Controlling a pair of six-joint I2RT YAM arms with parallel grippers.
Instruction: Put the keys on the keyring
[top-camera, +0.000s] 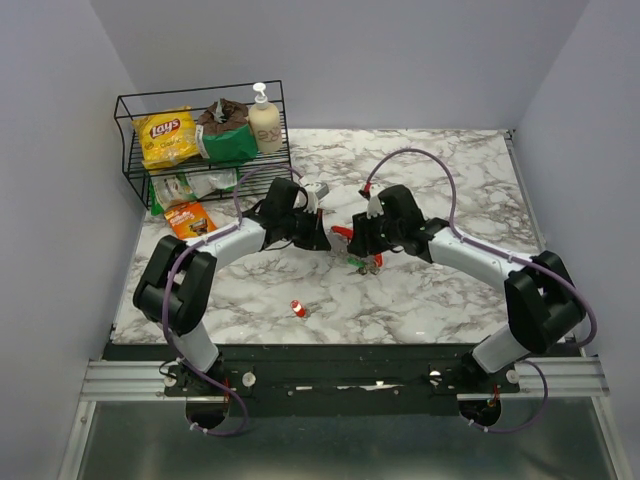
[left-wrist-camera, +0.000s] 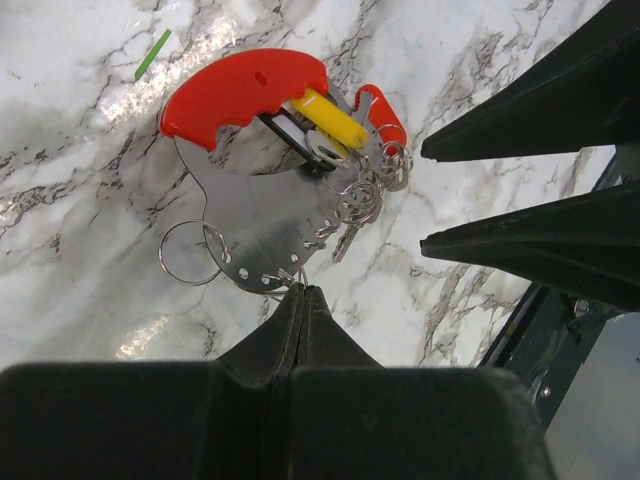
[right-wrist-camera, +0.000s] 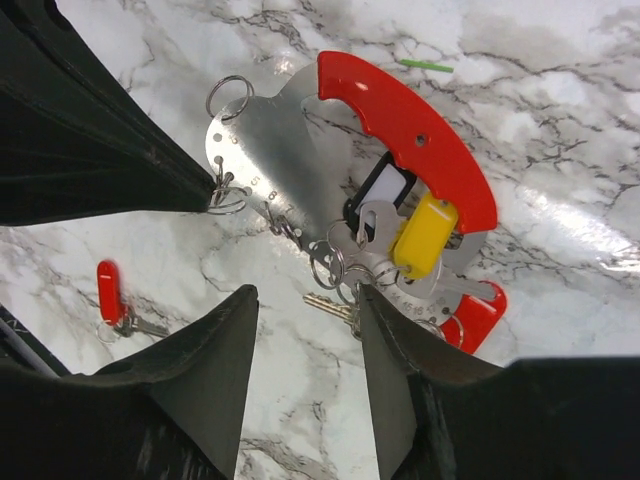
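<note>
Keyring: flat silvery metal plate with a red curved plastic grip and small wire rings along its edge, located mid-way over the white marbled counter, between the two arms. It is judged light, stiff and slippery on bare metal, and best taken at the plate's rim. It is so taken by the left jaws, pinched shut on the edge opposite the grip. A yellow-headed key and a red-headed key are bunched on rings beneath the grip. A loose red-headed key lies well apart. Keys are judged tiny and easily swung, with the plastic head the surest hold. The right jaws are set partly open and empty, with tips just beside the bunch.
</note>
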